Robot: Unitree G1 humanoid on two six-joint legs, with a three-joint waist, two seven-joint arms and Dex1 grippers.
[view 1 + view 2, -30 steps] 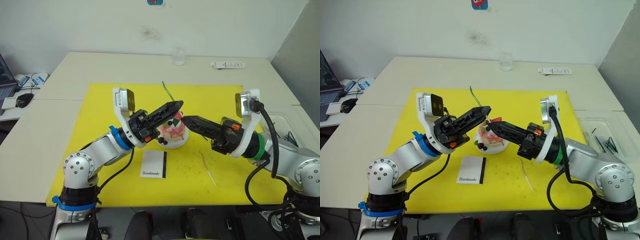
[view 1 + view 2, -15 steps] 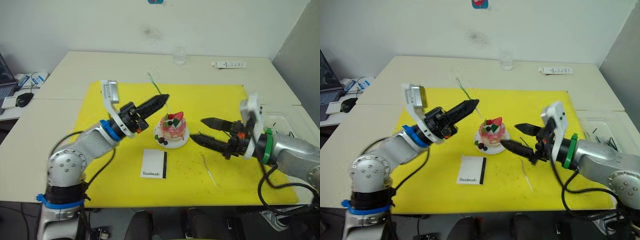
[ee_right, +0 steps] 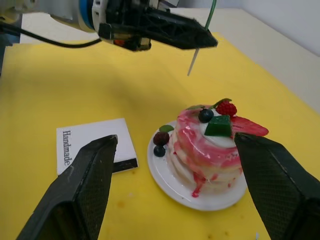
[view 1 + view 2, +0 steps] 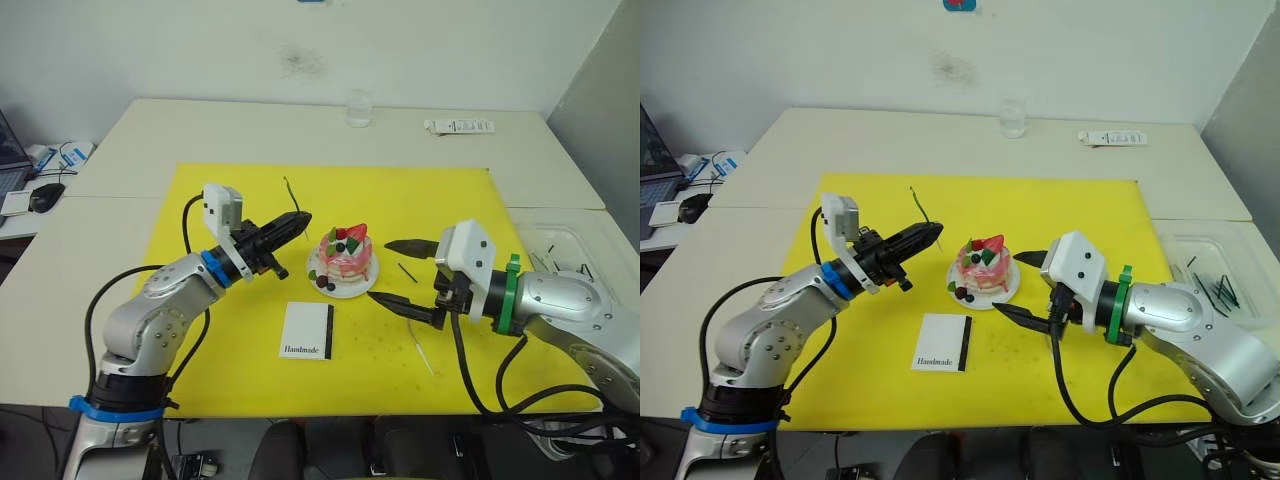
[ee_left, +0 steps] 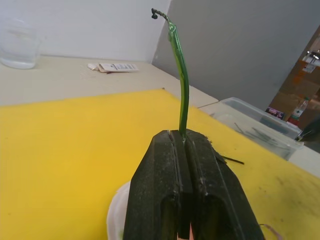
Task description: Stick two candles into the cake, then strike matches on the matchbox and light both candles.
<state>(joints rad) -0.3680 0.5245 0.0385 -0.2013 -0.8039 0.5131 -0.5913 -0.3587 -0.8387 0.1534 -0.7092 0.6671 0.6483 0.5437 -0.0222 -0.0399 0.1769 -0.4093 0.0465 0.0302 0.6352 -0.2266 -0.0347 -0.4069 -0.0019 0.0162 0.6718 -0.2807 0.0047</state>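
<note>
A candle point(image 5: 181, 85) is pinched in the left gripper point(image 4: 297, 221), held just left of the cake point(image 4: 346, 260). The right gripper point(image 4: 395, 272), spread wide, is parked right of the cake.

My arms are silver-grey with black cables; my left pincer point(image 4: 290, 223) has a blue wrist band, my right pincer point(image 4: 400, 273) a green one, both with black fingers.

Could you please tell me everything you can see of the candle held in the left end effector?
The candle is a very thin, slightly curved stick, green along its upper length with a tiny dark hooked tip and a whitish lower end poking out below the grip. It is clamped between the shut fingers of the left end effector, roughly upright, in the air beside the cake, touching nothing else.
</note>
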